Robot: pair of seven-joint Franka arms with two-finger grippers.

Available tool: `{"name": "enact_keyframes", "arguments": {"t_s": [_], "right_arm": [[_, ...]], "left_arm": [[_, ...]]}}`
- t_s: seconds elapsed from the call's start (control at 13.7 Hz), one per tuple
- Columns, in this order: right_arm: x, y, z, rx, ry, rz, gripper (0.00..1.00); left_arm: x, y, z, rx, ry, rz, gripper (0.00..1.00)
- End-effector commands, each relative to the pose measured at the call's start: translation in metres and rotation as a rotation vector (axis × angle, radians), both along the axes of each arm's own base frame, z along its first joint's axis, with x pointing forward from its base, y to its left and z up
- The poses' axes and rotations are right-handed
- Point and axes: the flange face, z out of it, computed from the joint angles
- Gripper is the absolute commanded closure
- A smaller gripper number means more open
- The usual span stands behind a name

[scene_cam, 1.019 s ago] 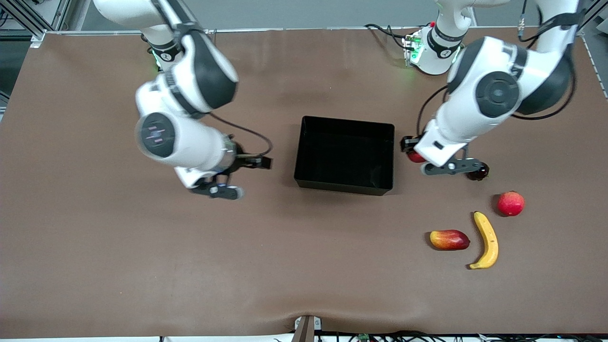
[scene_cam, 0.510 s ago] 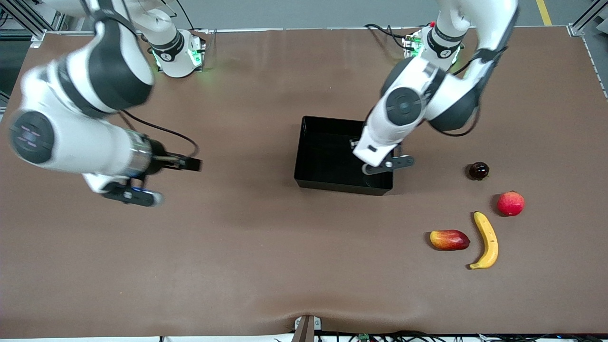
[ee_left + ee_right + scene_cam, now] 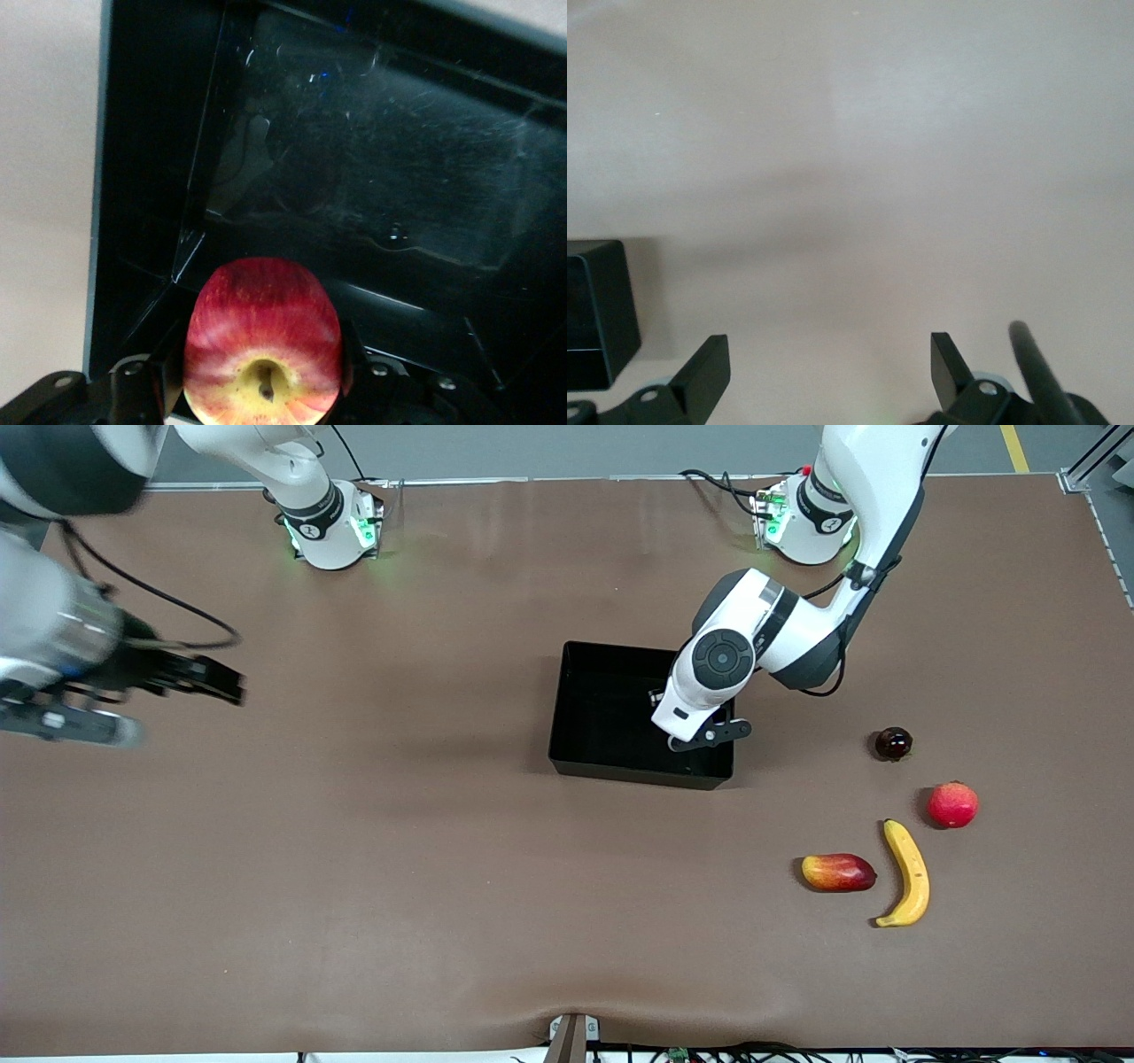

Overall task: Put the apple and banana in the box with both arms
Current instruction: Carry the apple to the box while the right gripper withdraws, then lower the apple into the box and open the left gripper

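The left gripper [image 3: 261, 394] is clamped on the round, red-and-yellow streaked apple [image 3: 262, 352], held over the glossy black box [image 3: 620, 766]. The right gripper [image 3: 828, 372], fingers apart, hangs over bare table toward the right arm's end. The curved yellow banana [image 3: 908, 872] lies nearer the front camera than the box.

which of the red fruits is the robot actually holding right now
The apple, red with a yellowish patch, clamped in the left end effector over the box. The pinkish-red round fruit and mango-like fruit lie on the table.
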Motion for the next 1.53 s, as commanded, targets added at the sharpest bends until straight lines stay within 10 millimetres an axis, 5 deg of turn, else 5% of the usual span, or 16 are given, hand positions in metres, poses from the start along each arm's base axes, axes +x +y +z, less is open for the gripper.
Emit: {"name": "enact_keyframes", "arguments": {"t_s": [0.0, 0.44, 0.51, 0.58, 0.66, 0.8, 1.16, 1.31, 1.46], "right_arm": [[-0.035, -0.049, 0.019, 0.013, -0.024, 0.024, 0.00], [-0.082, -0.083, 0.030, -0.032, -0.028, 0.040, 0.00], [-0.080, -0.084, 0.032, -0.033, -0.034, 0.039, 0.00], [-0.079, -0.084, 0.032, -0.031, -0.039, 0.037, 0.00], [-0.078, -0.086, 0.035, -0.023, -0.048, 0.032, 0.00], [-0.075, -0.090, 0.037, -0.022, -0.051, 0.021, 0.00], [-0.074, -0.087, 0.038, -0.021, -0.053, 0.026, 0.00], [-0.074, -0.085, 0.038, -0.021, -0.053, 0.029, 0.00], [-0.074, -0.079, 0.038, -0.021, -0.056, 0.041, 0.00]], "left_arm": [[-0.010, 0.006, -0.016, 0.013, 0.003, -0.006, 1.00], [-0.019, -0.004, -0.064, 0.007, 0.039, -0.023, 1.00], [-0.019, -0.004, -0.064, 0.008, 0.040, -0.022, 0.79], [-0.017, -0.004, -0.060, 0.007, 0.032, -0.014, 0.25], [-0.012, -0.001, -0.051, 0.004, 0.022, -0.004, 0.00], [-0.002, 0.005, -0.027, 0.003, -0.006, 0.015, 0.00], [0.065, 0.044, 0.096, 0.018, -0.001, 0.056, 0.00], [0.091, 0.089, 0.113, 0.000, -0.016, 0.095, 0.00], [0.117, 0.159, 0.115, -0.041, -0.029, 0.055, 0.00]]}}
